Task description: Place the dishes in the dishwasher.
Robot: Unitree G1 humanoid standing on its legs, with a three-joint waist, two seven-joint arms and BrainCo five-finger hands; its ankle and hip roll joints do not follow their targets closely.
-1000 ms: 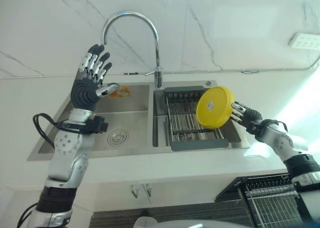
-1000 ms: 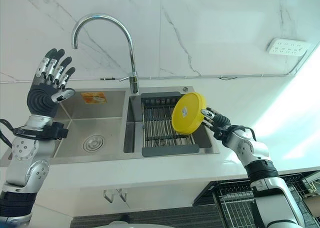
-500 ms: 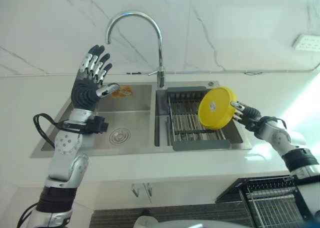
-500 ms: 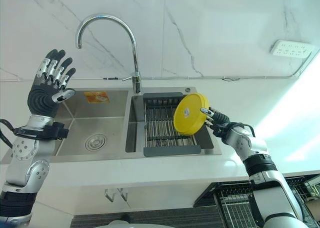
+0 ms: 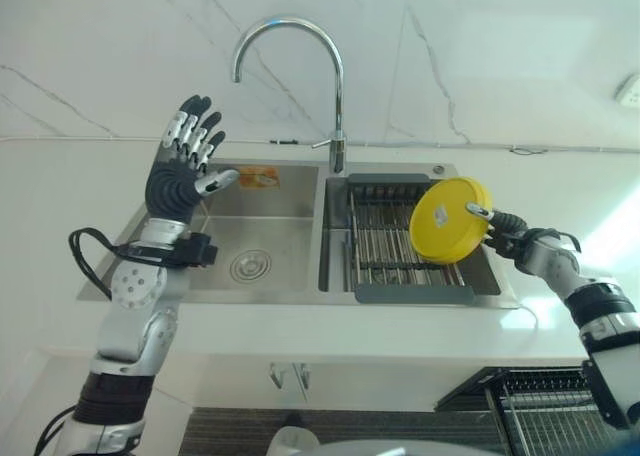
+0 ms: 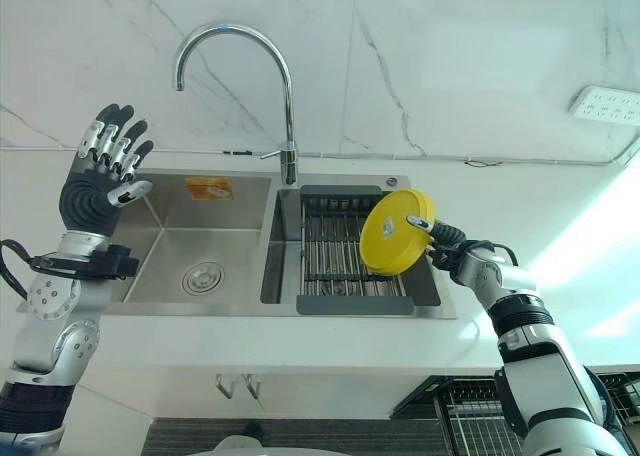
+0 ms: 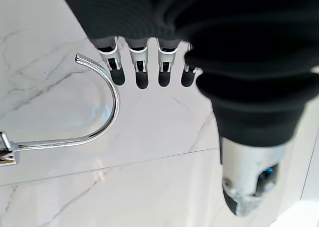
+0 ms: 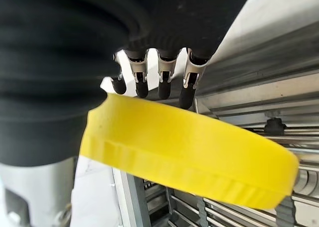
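the white worktop (image 5: pixel 300 331) carries a two-basin steel sink (image 5: pixel 265 231); a grey drying rack (image 5: pixel 395 246) sits in its right basin. above that rack's right edge, the right hand (image 5: pixel 500 234) pinches a yellow dish (image 5: pixel 448 219) held on edge. the left hand (image 5: pixel 180 171) hangs spread-fingered above the sink's left edge.
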